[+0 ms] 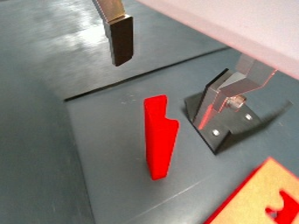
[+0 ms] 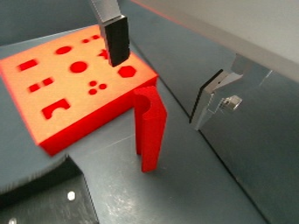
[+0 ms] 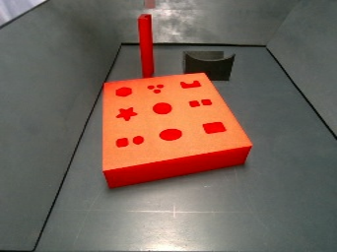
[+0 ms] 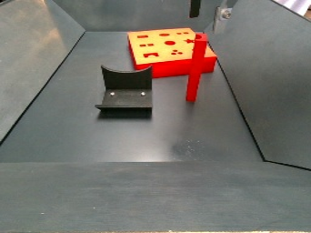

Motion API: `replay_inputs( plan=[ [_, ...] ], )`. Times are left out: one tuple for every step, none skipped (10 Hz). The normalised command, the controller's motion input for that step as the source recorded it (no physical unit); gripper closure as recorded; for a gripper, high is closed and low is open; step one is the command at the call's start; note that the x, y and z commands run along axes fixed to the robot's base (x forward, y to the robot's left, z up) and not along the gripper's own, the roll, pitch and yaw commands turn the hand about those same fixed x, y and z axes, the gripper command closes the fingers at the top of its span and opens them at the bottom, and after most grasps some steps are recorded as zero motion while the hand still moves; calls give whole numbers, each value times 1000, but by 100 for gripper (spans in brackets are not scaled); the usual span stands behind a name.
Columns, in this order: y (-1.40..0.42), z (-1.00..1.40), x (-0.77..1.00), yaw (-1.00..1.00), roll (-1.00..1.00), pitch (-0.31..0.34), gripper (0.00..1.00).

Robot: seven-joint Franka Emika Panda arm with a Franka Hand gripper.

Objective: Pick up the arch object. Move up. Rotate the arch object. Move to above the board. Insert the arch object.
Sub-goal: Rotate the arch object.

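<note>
The board (image 3: 168,128), a thick orange-red square slab, is seen lying flat on the dark floor (image 4: 145,127) in both side views, its top marked with darker red holes: circles, a star, an oval, a rectangle and small dots. In a wrist view the board (image 2: 65,83) is seen from above one corner, and only a corner of it (image 1: 263,197) is caught in a wrist view.

The fixture (image 4: 125,91), a dark L-shaped bracket on a base plate, is placed on the floor apart from the board; in a side view it (image 3: 211,64) is seen beyond the board's far edge, and in a wrist view it (image 1: 228,109) is shown with bolts on its base plate.

The arch object (image 3: 145,44), a slim bright red bar, is found standing upright on the floor just beside the board, unheld. It (image 4: 195,68) is shown near one board corner in a side view, and close to that corner (image 2: 149,131) in a wrist view.

The gripper (image 4: 209,9) is held high above the arch object, at the upper edge of a side view. Both fingers, silver plates with dark pads, are shown in both wrist views (image 2: 115,42), with nothing against them; the jaws are apart.
</note>
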Motion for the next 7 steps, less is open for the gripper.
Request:
replay_inputs(
  plan=[
    [21,-22,36,-1000,-6,31,0],
    [21,-22,36,-955,-8,40,0],
    [21,-21,36,-716,-8,40,0],
    [21,-21,36,-421,-8,39,0],
    [21,-20,36,-317,-8,39,0],
    [0,-1000,0,-181,-8,39,0],
    [2,-1000,12,-124,-5,25,0]
  ],
)
